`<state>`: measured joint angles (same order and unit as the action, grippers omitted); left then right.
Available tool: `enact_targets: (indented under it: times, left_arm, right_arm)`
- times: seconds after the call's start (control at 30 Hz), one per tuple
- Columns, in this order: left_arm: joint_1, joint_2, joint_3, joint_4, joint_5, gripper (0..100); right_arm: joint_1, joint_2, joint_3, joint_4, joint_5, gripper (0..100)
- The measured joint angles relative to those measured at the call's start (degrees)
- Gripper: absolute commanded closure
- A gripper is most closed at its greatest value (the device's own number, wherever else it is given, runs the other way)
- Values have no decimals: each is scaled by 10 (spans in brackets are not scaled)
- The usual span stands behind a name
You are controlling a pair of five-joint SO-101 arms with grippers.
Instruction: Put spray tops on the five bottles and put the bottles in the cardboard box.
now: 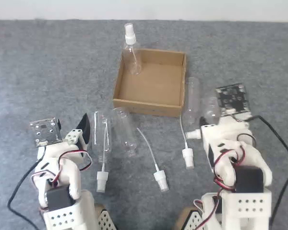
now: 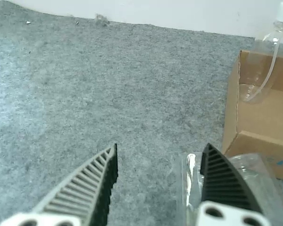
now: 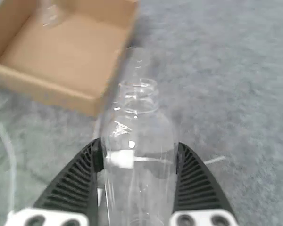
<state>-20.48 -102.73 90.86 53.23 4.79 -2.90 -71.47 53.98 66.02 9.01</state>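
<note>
My right pincer (image 3: 139, 145) grips an uncapped bottle (image 3: 137, 113). Ahead, the box (image 3: 52, 87) holds one finished bottle (image 1: 132, 52); four remain.

Left pincer (image 2: 162, 148) wide apart, low; right pincer (image 3: 139, 143) snug around a bottle (image 3: 137, 113).

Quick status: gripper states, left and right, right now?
Left gripper: open, holding nothing.
Right gripper: closed on an uncapped clear bottle.
</note>
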Motion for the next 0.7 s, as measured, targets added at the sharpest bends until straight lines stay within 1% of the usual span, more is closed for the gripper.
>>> enact_targets:
  times: [0.07, 0.17, 0.27, 0.47, 0.6, 0.7]
  left_arm:
    - [0, 0, 0, 0, -3, 731]
    - [0, 0, 0, 11, -25, 731]
    - [0, 0, 0, 25, -41, 731]
    - [2, 1, -33, 27, -66, 731]
    - [39, 0, -76, 60, -106, 731]
    - [77, -1, -116, 98, -122, 732]
  right_arm:
    - [25, -28, 45, -32, -12, 978]
    - [56, -71, 115, -80, -31, 977]
    - [88, -120, 134, -89, -49, 976]
    - [121, -202, 157, -90, -74, 976]
    - [127, -215, 179, -98, -80, 976]
    - [151, -224, 180, -98, -95, 976]
